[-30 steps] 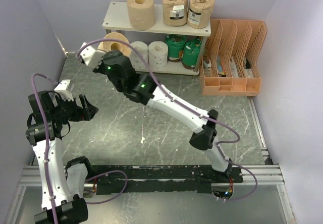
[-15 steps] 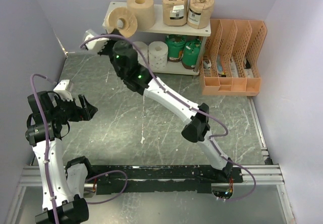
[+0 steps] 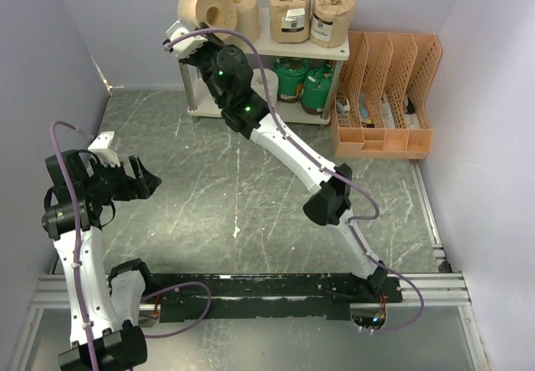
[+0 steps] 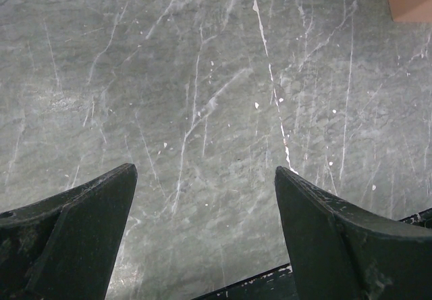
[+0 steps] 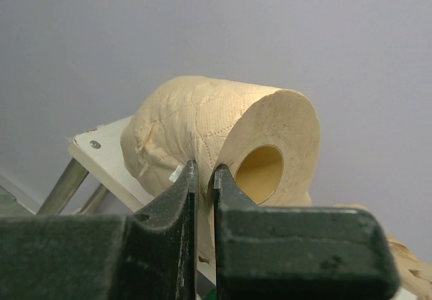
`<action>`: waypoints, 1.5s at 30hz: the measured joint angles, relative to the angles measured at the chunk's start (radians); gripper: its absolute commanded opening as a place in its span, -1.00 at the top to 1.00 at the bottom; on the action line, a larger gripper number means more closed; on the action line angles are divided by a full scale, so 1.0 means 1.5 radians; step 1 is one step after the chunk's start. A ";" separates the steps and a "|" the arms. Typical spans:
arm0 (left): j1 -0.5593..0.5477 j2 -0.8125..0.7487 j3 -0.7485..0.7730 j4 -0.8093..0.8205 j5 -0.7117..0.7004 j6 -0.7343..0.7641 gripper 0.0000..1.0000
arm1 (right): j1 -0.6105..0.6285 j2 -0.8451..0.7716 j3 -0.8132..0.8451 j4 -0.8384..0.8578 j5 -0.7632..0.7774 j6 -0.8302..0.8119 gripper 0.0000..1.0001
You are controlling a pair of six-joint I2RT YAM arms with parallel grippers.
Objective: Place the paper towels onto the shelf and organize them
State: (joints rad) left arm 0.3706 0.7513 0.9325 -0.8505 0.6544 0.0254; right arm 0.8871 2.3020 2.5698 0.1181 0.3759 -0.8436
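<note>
My right gripper [image 3: 203,30] is shut on a bare tan roll [image 3: 204,7] and holds it on its side over the left end of the shelf's top board [image 3: 334,51]. In the right wrist view the fingers [image 5: 191,182] pinch the roll's wall [image 5: 202,121], its core facing me, above the shelf corner [image 5: 94,148]. A second bare tan roll [image 3: 245,6] and two paper-wrapped labelled rolls [image 3: 289,10] [image 3: 332,12] stand on the top board. Two green rolls [image 3: 292,77] [image 3: 318,85] stand on the lower tier. The white patterned rolls are mostly hidden behind my arm. My left gripper [image 3: 149,180] is open and empty over the floor at the left.
An orange perforated file organizer [image 3: 386,95] stands right of the shelf against the wall. Grey walls close in the left, back and right sides. A black rail [image 3: 276,286] runs along the near edge. The left wrist view shows mostly scratched grey table surface [image 4: 216,97].
My right gripper has lifted the bare tan roll from in front of the lower tier up and back, to above the left end of the top board. The left arm has not moved.
</note>
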 measured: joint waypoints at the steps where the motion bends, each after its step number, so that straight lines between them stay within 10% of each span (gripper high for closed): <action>1: 0.000 0.001 0.000 0.000 0.000 0.000 -0.89 | -0.007 0.004 0.001 0.003 -0.010 0.012 1.00; 33: 0.008 0.016 0.000 0.000 0.000 0.000 -0.89 | -0.099 0.059 0.030 0.114 -0.164 0.175 0.49; 45: 0.009 0.024 0.000 0.000 0.000 0.000 -0.89 | -0.109 0.105 0.037 0.166 -0.196 0.234 -0.85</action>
State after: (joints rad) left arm 0.3836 0.7872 0.9325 -0.8505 0.6548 0.0257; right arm 0.7235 2.4599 2.6259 0.3668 0.0826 -0.4927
